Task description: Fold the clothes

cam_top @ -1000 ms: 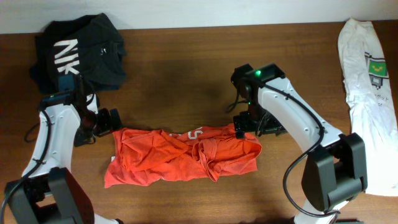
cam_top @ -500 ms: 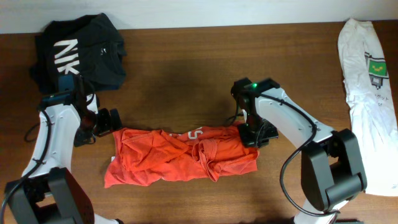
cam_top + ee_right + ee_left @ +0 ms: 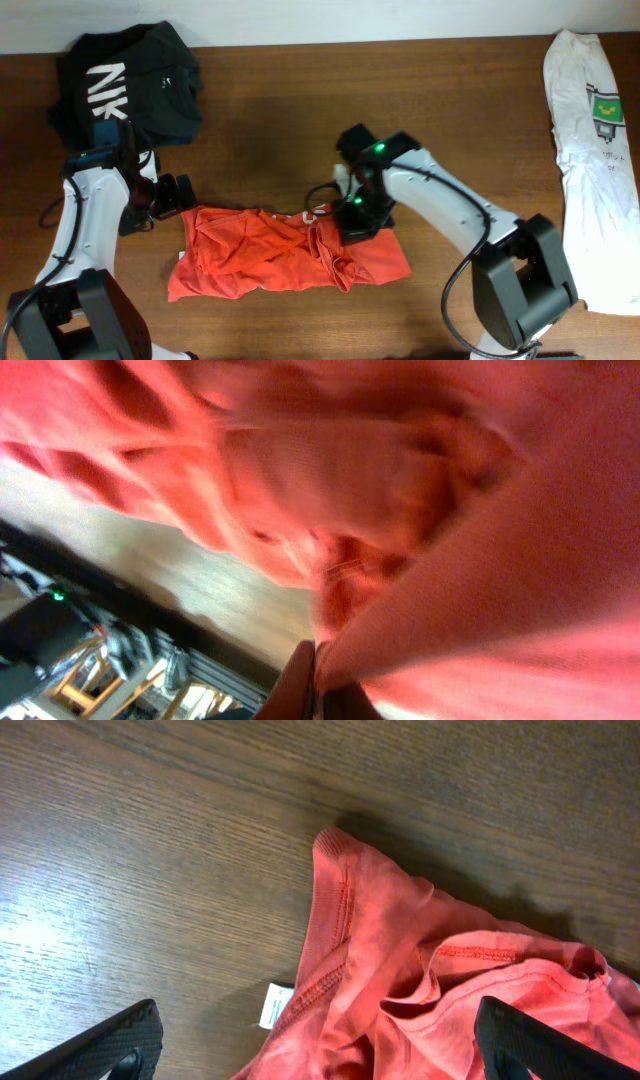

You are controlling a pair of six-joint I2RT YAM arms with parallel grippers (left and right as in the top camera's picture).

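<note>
Judging progress as early, we find the orange T-shirt (image 3: 262, 265) bunched and unfolded, central on the bench (image 3: 280, 110). The right tool (image 3: 356, 214) appears clamped on its upper-right fabric. The left tool (image 3: 182, 196) stands open and empty beside its left corner.

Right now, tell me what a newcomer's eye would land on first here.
The crumpled orange-red cotton T-shirt at the front middle of the brown wooden table stands out, with the right gripper pinching its right part and the left gripper open by its left corner. Next come the bunched black T-shirt with white lettering at the far left and the white garment with a green print along the right edge.
</note>
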